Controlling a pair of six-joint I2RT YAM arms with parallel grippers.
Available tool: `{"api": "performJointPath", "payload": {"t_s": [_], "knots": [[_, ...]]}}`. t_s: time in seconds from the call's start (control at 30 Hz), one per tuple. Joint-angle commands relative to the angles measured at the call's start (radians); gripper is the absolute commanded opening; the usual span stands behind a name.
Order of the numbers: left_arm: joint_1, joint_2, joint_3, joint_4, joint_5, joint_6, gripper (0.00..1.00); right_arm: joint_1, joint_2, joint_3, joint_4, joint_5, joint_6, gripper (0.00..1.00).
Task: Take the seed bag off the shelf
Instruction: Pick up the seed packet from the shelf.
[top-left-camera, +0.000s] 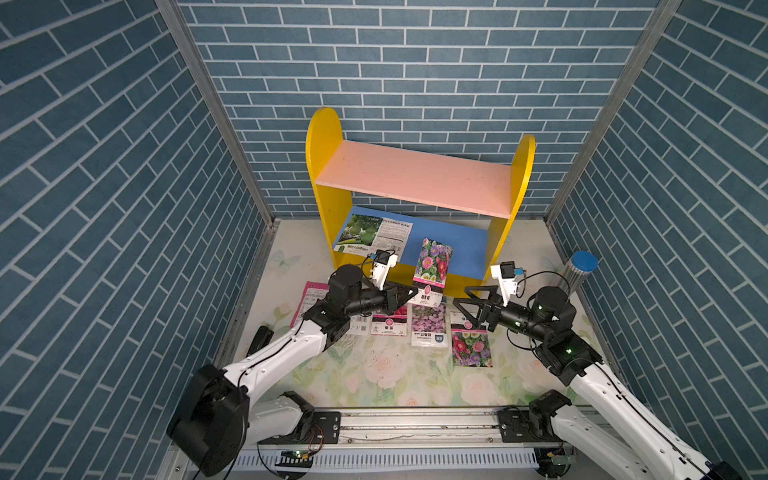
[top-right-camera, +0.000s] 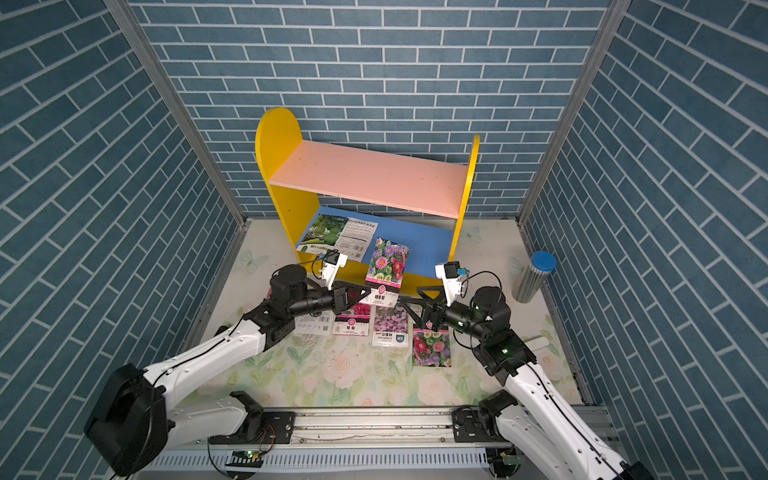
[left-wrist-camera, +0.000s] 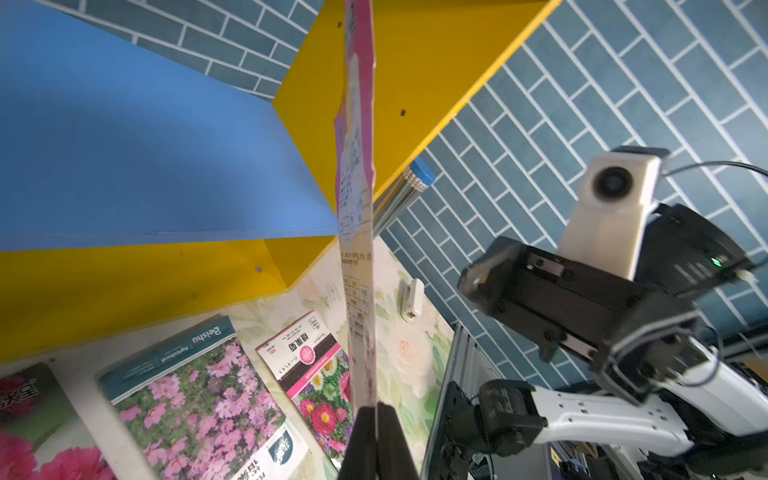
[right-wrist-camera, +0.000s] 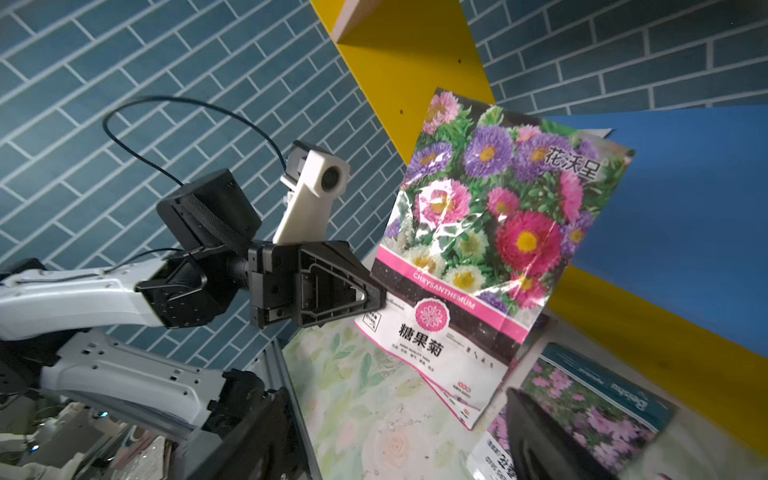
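Two seed bags are at the shelf (top-left-camera: 322, 166). A green-printed bag (top-left-camera: 370, 235) lies flat on the left end of the blue lower board (top-left-camera: 457, 241). The chrysanthemum seed bag (top-left-camera: 432, 266) is raised off the table (top-left-camera: 374, 382) and clamped in the left gripper (top-left-camera: 411, 293). The pink upper board (top-left-camera: 415, 176) carries nothing.

Grip condition. The left gripper's jaws are clenched on the lower part of the seed bag's left edge. The left wrist view shows the bag (left-wrist-camera: 357, 208) edge-on, rising straight out from between the closed fingers (left-wrist-camera: 361, 444). The right gripper (top-left-camera: 459, 296) has its jaws spread with nothing between them. It hovers near the bag's lower right corner, apart from it.

Position. In both top views the bag's lower end hangs in front of the shelf, above the row of packets (top-left-camera: 428, 328) lying on the table. Its upper end overlaps the front of the blue lower board. Whether that upper edge touches the board cannot be told.

Governing relation. The bag's long axis runs from the left jaws away toward the shelf, tilted upward. The bag therefore lies beyond the jaws on the shelf side, and the left arm alone bears it.

Judgement: clearing the shelf calls for a withdrawal along that axis, toward the robot. The upper end should be kept free of the blue board's front edge and the yellow right panel (top-left-camera: 523, 166). An edge grip on a thin foil bag is likely to let it sag or swing.
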Motion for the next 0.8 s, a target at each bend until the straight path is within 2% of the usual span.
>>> {"api": "performJointPath", "payload": {"t_s": [0.0, 0.17, 0.33, 0.77], "knots": [[-0.005, -0.097, -0.027, -0.001, 0.081, 0.035, 0.0, -0.02, 0.004, -0.027, 0.185, -0.117, 0.114, 0.81], [-0.026, -0.204, -0.033, 0.016, 0.117, 0.009, 0.0, -0.027, 0.038, -0.054, 0.331, -0.156, 0.19, 0.78], [-0.056, -0.229, -0.022, 0.004, 0.133, 0.01, 0.0, -0.027, 0.094, -0.059, 0.521, -0.236, 0.291, 0.72], [-0.071, -0.201, -0.003, -0.019, 0.108, 0.024, 0.0, -0.027, 0.105, -0.046, 0.559, -0.269, 0.319, 0.27]]}}
